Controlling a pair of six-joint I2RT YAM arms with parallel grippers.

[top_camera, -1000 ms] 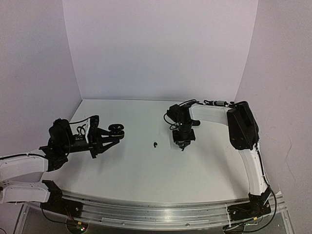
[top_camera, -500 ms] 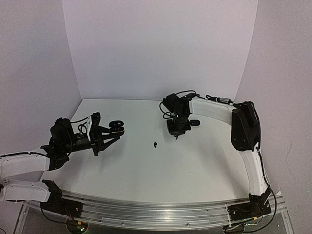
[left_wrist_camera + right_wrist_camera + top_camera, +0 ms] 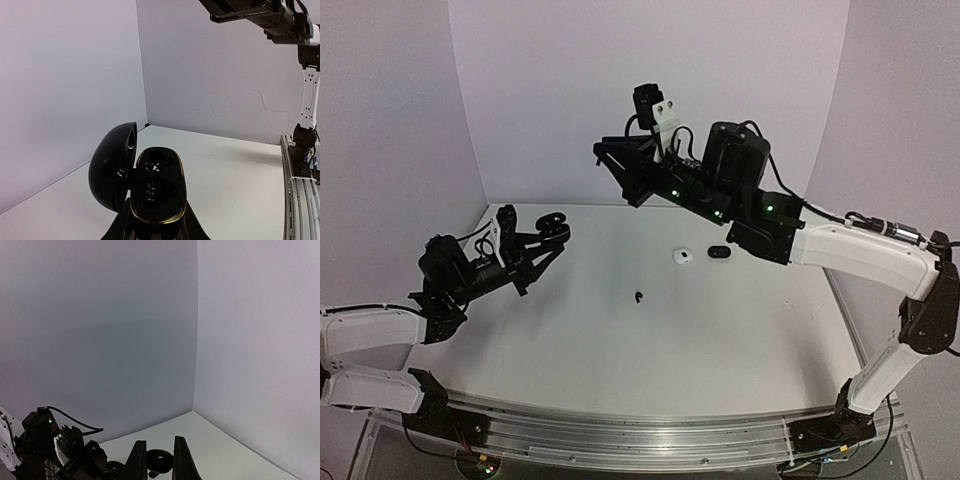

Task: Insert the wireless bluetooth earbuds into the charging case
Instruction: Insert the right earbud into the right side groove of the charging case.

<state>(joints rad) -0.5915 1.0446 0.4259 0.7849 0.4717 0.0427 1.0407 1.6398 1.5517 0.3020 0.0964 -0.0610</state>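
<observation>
From where I stand, no writing, label, brand or number can be read anywhere, neither on the black case (image 3: 155, 185) nor on the white table (image 3: 620, 340).

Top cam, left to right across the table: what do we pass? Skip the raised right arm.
Open black charging case, held up by the left hand → black earbud lying on the table → small white item → small black item.
</observation>
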